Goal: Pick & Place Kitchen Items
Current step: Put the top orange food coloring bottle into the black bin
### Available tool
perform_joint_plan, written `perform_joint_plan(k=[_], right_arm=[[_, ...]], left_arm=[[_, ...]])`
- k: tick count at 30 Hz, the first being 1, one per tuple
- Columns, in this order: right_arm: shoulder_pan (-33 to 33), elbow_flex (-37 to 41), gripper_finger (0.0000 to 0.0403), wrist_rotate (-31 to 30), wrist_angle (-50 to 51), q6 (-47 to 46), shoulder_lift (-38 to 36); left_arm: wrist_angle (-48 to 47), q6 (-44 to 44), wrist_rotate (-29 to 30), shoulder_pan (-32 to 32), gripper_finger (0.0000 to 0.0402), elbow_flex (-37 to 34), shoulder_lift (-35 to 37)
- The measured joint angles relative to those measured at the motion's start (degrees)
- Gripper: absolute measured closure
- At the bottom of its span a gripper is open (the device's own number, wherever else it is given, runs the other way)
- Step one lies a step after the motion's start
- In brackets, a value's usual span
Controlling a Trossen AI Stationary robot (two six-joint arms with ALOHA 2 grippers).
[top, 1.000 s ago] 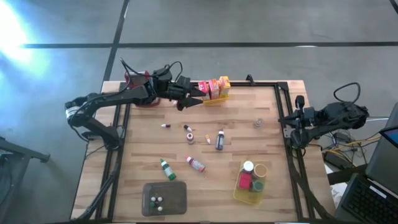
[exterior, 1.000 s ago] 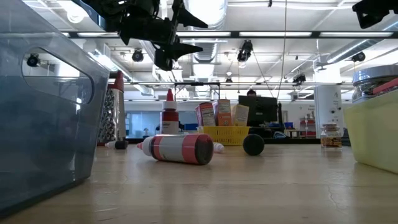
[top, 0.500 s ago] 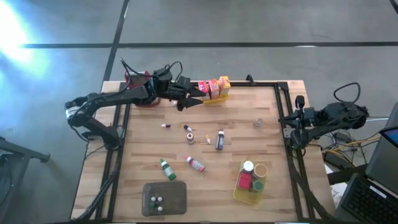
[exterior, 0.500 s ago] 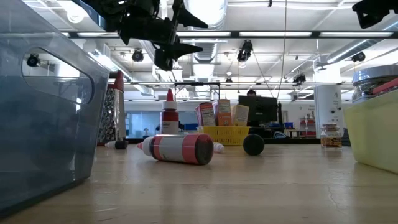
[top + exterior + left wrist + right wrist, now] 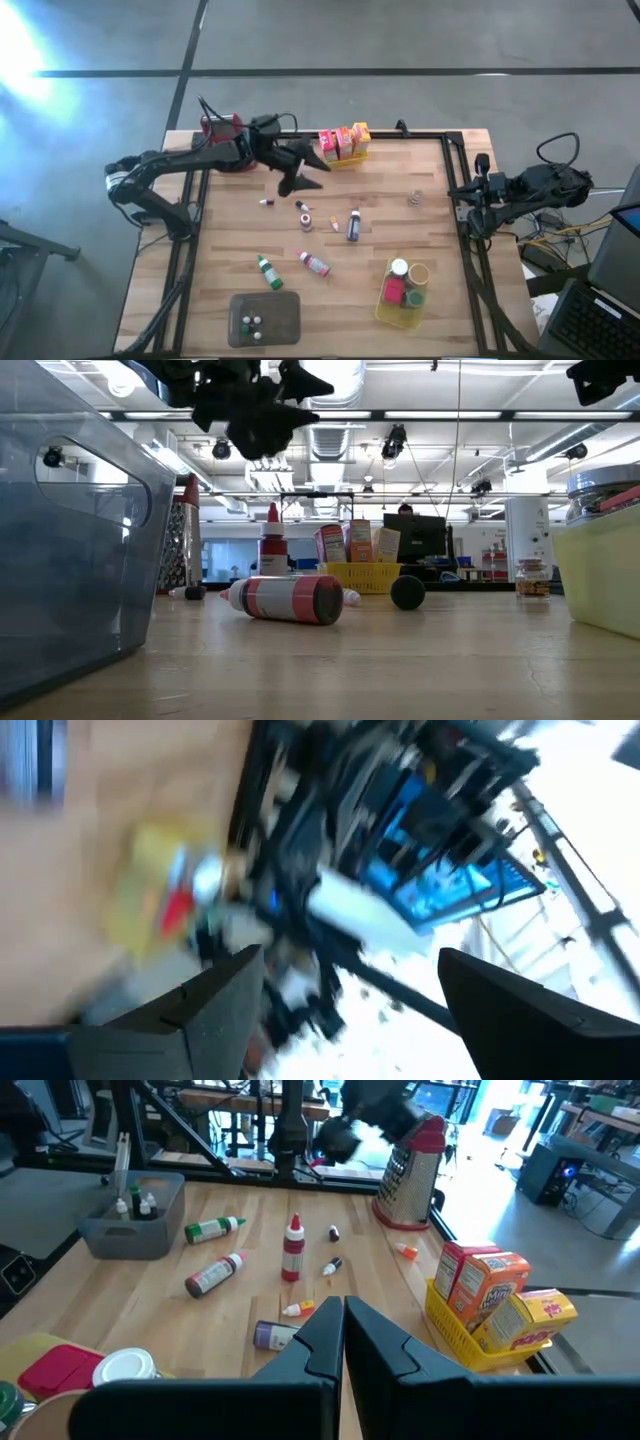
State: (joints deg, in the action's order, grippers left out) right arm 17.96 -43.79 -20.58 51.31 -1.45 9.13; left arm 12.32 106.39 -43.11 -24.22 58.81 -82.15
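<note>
High view: left gripper hangs above the far-left part of the table, fingers spread wide with nothing between them. It sits above bare wood, near the yellow basket of boxes at the far edge and apart from it. Left wrist view is motion-blurred; both dark fingers show well separated, with a yellow blur beyond them that cannot be identified.

Low view: left gripper is a dark shape high above the table, touching nothing.

Loose items toward the near side of the left gripper, mid-table: a tiny purple-capped bottle, a small dark-capped bottle, a small bottle with a red top, a tiny orange-tipped piece, a dark bottle lying down. Nearer the front edge: a green bottle and a red-and-white bottle, both on their sides and apart from each other. Grey tray at the front edge holds three small white-capped bottles. A second yellow basket at front right holds a red block, a white-lidded jar and other jars. A small jar stands alone toward the right side. Grater with a red handle sits at the far-left corner, behind the left arm.

Right gripper is closed and empty, parked over the table's right edge, level with the middle; right arm idle.
</note>
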Motion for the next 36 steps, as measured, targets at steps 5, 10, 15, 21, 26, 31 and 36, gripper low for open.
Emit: perform_joint_plan(k=[5,10,15,21,26,31,36], right_arm=[[0.0,0.0,0.0394,0.0,0.0,0.0,0.0],[0.0,0.0,0.0394,0.0,0.0,0.0,0.0],[0.0,0.0,0.0394,0.0,0.0,0.0,0.0],[0.0,0.0,0.0394,0.0,0.0,0.0,0.0],[0.0,0.0,0.0394,0.0,0.0,0.0,0.0],[0.0,0.0,0.0394,0.0,0.0,0.0,0.0],[0.0,0.0,0.0394,-0.1,-0.1,0.0,0.0]], left_arm=[[0.1,23.7,-13.2,1.6,0.0096,0.0,0.0],[0.0,30.4,-17.2,2.0,0.0096,0.0,0.0],[0.1,18.3,-16.3,2.0,0.0096,0.0,0.0],[-2.8,-13.1,-12.9,2.0,0.0096,0.0,0.0],[-6.4,-71.4,-4.1,2.0,0.0096,-0.8,0.0],[-17.7,-132.5,9.9,0.1,0.0096,-0.6,0.6],[-17.8,-171.8,20.6,-1.0,0.0096,-0.9,0.9]])
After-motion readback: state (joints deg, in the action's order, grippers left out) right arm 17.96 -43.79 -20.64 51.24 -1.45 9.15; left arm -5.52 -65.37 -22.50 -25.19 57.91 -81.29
